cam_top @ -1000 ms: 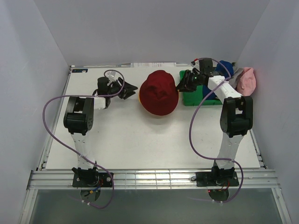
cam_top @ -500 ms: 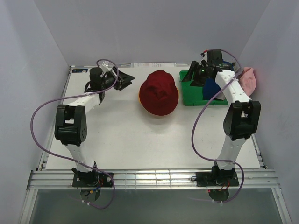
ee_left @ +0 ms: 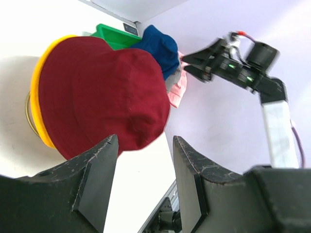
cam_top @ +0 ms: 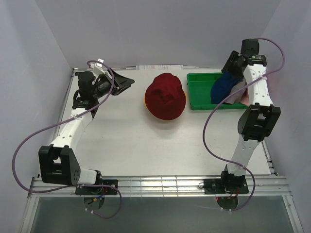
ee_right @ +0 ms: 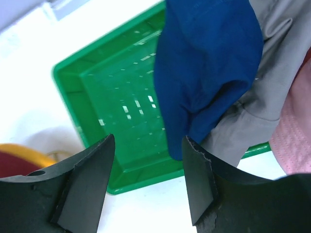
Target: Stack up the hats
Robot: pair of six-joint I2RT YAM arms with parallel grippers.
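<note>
Right pincer (ee_right: 148, 141) spread, white table (cam_top: 146, 145), lilac walls (cam_top: 146, 29)

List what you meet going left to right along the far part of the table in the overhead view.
left gripper → dark red hat → green bin → blue hat

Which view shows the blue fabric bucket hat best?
Right wrist: the blue fabric bucket hat is large and close, lying on the grey fabric hat. Top external shows it small at the green plastic bin; left wrist, partly behind the dark red fabric hat.
</note>
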